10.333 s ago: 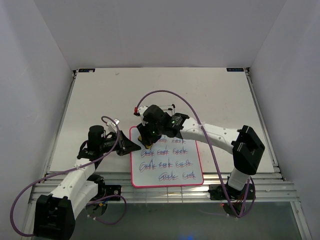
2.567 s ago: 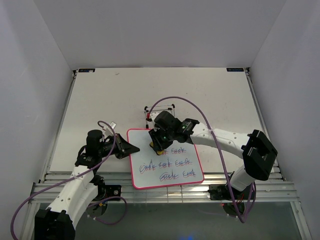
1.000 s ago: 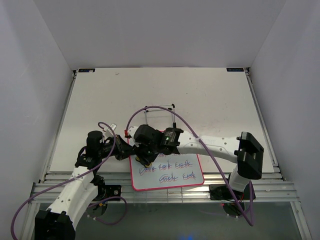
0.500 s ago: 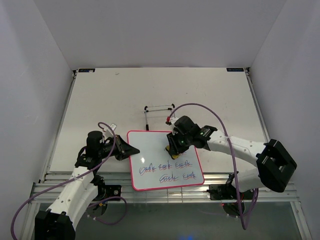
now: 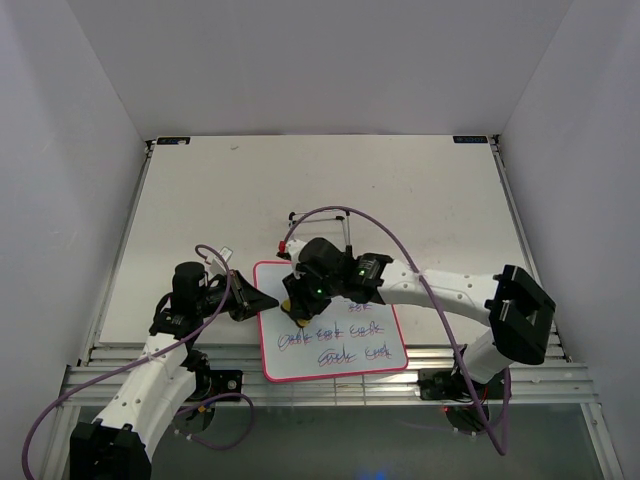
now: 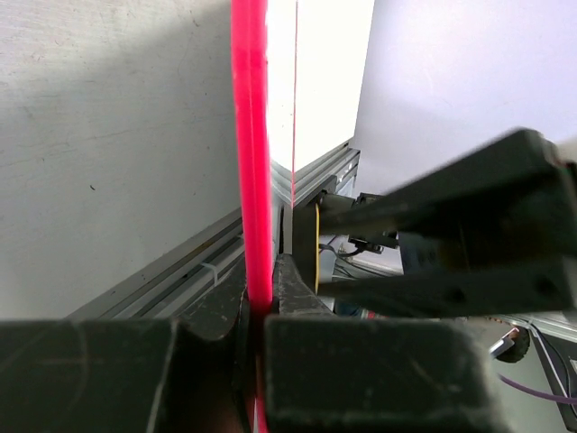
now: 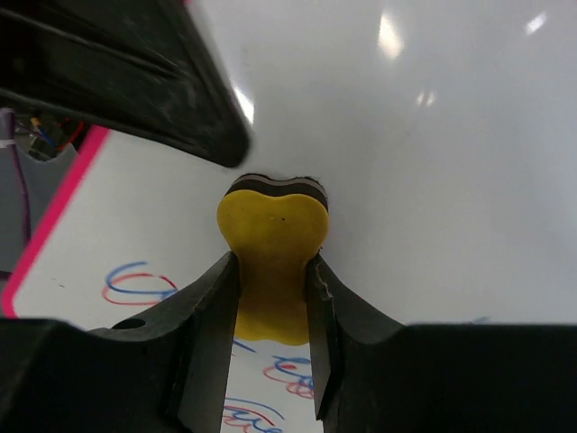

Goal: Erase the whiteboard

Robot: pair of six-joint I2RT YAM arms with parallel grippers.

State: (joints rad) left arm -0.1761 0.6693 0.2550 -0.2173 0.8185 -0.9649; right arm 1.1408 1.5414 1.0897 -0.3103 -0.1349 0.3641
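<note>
The whiteboard (image 5: 370, 348), white with a pink-red frame, is held up over the table's front edge. Its upper part is wiped; rows of blue-red scribbles (image 5: 335, 338) cover the lower half. My left gripper (image 5: 252, 299) is shut on the board's left edge; in the left wrist view the pink frame (image 6: 250, 162) runs between its jaws. My right gripper (image 5: 297, 306) is shut on the yellow eraser (image 7: 270, 257) and presses it on the board's left-middle area, just above the scribbles (image 7: 135, 281). The eraser's yellow edge also shows in the left wrist view (image 6: 316, 244).
A black wire stand (image 5: 343, 222) sits on the table just behind the board, partly under my right arm's purple cable (image 5: 385, 240). The table's metal front rail (image 5: 330, 385) runs close below the board. White walls enclose the table at left, right and back.
My right gripper swept the eraser from the board's right side back to its left-middle. The upper scribble rows have mostly been wiped off over the last seconds. The left gripper kept its hold.
</note>
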